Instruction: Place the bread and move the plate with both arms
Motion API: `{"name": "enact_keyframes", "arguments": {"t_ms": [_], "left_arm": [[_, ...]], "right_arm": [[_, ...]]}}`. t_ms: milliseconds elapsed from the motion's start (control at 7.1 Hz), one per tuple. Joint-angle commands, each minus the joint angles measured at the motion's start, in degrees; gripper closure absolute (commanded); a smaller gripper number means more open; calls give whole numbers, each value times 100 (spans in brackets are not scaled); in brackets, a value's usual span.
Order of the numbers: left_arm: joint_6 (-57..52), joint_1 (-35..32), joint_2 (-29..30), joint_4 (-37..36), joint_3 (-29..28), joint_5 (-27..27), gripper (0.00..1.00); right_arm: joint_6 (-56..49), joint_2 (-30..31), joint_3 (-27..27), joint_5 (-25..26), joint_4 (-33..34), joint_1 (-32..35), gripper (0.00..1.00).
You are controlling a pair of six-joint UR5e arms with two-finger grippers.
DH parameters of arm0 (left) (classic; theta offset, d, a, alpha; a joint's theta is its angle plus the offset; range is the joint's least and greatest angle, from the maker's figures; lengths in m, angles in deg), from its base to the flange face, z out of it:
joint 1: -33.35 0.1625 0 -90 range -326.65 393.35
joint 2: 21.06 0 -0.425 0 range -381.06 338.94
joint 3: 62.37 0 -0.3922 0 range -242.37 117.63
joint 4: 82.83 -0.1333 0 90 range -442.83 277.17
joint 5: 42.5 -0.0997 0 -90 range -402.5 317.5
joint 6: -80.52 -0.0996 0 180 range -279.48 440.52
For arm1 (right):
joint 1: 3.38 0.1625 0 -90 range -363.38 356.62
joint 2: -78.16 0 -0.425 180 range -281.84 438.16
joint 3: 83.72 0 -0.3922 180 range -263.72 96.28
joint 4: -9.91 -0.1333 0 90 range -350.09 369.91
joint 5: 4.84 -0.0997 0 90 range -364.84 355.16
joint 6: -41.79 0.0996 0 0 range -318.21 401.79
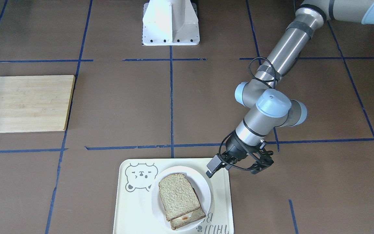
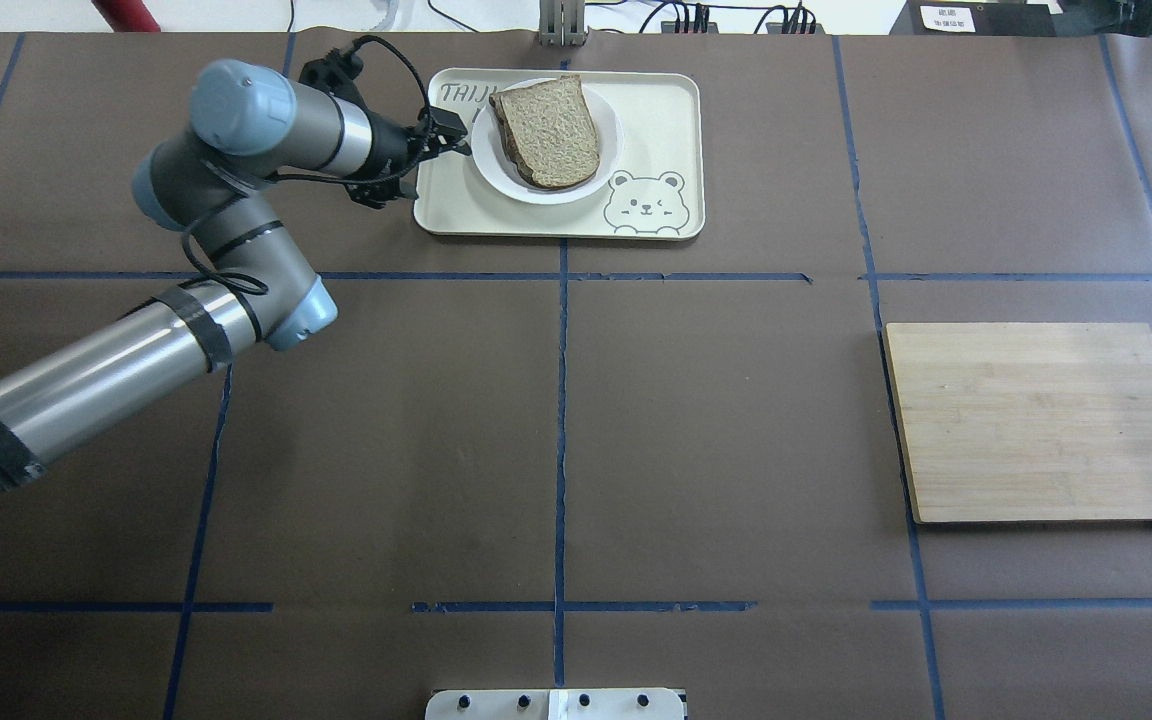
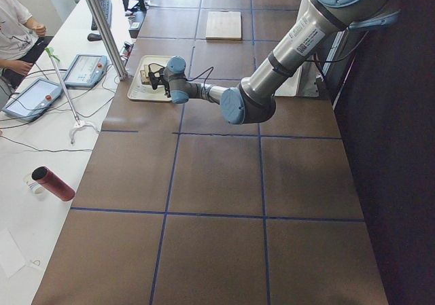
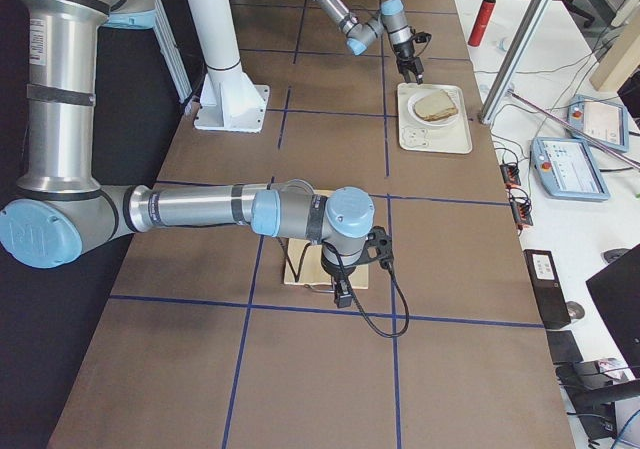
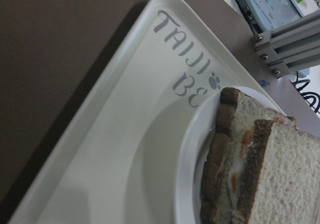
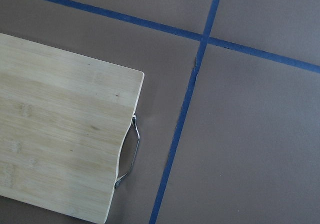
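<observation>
The bread (image 1: 177, 195) lies on top of a darker toast slice with egg (image 1: 187, 219), both on the small white plate (image 1: 204, 186). The plate sits on the cream bear tray (image 1: 135, 208). The stack also shows in the overhead view (image 2: 551, 125) and in the left wrist view (image 5: 290, 179). My left gripper (image 1: 213, 169) hangs just beside the plate's rim (image 2: 496, 178), over the tray's edge. It holds nothing and looks open. My right gripper (image 4: 340, 294) shows only in the exterior right view, above the wooden cutting board (image 4: 295, 272). I cannot tell whether it is open or shut.
The cutting board (image 2: 1036, 420) lies on the robot's right side of the table, its metal handle (image 6: 129, 154) at the outer edge. The white pedestal base (image 1: 170, 22) stands at the robot's side. Blue tape lines cross the brown table.
</observation>
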Motion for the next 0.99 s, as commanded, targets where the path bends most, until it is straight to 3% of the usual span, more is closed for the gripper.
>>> {"name": "enact_keyframes", "arguments": {"t_ms": [0, 423, 845], "left_arm": [[-1760, -749, -857, -1442, 1278, 1004, 0], [-6441, -1592, -2306, -4517, 3327, 989, 0], [-9120, -2786, -3995, -5568, 4324, 1068, 0]], "right_arm": [[-15, 25, 26, 0, 0, 9, 0], [-33, 121, 35, 44, -26, 44, 0], [238, 139, 35, 193, -43, 44, 0]]}}
